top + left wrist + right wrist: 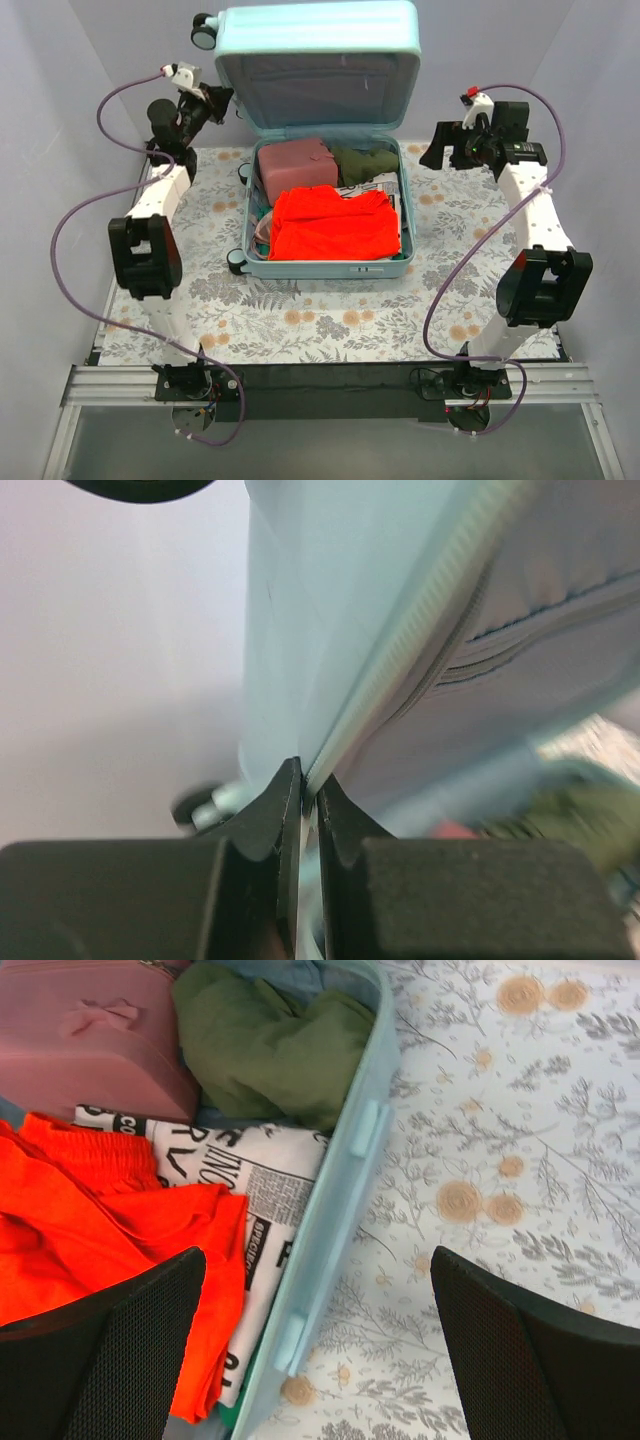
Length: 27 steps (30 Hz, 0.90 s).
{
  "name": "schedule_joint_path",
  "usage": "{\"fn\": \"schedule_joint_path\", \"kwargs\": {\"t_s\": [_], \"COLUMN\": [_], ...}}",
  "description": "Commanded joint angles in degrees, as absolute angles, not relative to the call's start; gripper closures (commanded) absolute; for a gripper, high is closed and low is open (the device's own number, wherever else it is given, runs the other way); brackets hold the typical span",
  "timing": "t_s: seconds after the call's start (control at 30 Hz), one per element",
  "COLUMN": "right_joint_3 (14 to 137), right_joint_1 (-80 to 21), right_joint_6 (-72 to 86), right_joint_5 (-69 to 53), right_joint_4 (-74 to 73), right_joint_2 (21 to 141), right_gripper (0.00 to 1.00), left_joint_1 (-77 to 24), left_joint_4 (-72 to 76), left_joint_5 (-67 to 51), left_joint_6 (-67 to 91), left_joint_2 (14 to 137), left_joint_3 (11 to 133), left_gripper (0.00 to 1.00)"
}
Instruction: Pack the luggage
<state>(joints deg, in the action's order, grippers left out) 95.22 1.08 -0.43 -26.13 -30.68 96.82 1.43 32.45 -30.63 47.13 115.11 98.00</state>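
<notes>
The luggage [315, 40], a pale mint hard-shell suitcase, lies open at the middle back of the table with its lid standing upright. Its base rim [340, 1180] surrounds an orange-red garment [335, 225], a pink pouch [297, 163], an olive green cloth [365, 160] and a newsprint-patterned cloth [250, 1170]. My left gripper [222, 100] is at the lid's left edge. In the left wrist view, that gripper [310, 780] is pinched shut on the lid's rim [400, 640]. My right gripper [440, 150] hangs open, just off the base's right side, holding nothing [318, 1260].
A floral tablecloth [330, 320] covers the table. Grey walls stand close on the left, right and back. A black wheel [205, 30] sticks out at the lid's upper left corner, and another [237, 262] at the base's near left corner.
</notes>
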Motion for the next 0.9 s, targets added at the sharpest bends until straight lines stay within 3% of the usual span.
{"fn": "schedule_joint_path", "kwargs": {"t_s": [0.0,0.07,0.1,0.2,0.4,0.47,0.5,0.6,0.87], "right_joint_3": [92.8,91.5,91.0,88.9,81.6,79.6,79.2,78.1,78.9], "right_joint_1": [4.6,6.1,6.7,8.1,9.1,9.1,9.1,9.1,9.0], "right_joint_6": [-0.8,-1.6,-2.6,-4.8,-7.9,-7.7,-7.6,-8.0,-8.1], "right_joint_5": [-27.0,-27.3,-26.8,-25.9,-26.2,-27.1,-27.5,-28.8,-30.5], "right_joint_4": [-32.3,-33.8,-34.4,-37.4,-40.4,-40.4,-40.5,-40.4,-40.7], "right_joint_2": [92.7,91.9,91.3,89.8,86.6,86.4,86.5,87.8,91.0], "right_gripper": [0.02,0.02,0.02,0.02,0.02,0.02,0.03,0.04,0.09], "left_joint_1": [3.8,6.0,6.8,11.2,21.0,20.9,20.9,20.8,20.9], "left_joint_4": [33.9,28.5,26.0,11.8,-33.7,-55.1,-59.5,-58.5,-33.8], "left_joint_5": [-43.8,-46.7,-48.6,-53.2,-59.7,-61.5,-61.3,-58.5,-50.5], "left_joint_6": [46.1,44.0,42.9,35.9,8.2,-7.8,-8.6,2.5,31.4], "left_joint_2": [99.1,90.8,87.8,74.6,50.0,48.0,48.0,48.0,57.4], "left_joint_3": [86.8,78.2,75.4,65.5,54.7,55.6,56.2,55.7,63.1], "left_gripper": [1.0,0.85,0.68,0.46,0.4,0.29,0.25,0.24,0.26]}}
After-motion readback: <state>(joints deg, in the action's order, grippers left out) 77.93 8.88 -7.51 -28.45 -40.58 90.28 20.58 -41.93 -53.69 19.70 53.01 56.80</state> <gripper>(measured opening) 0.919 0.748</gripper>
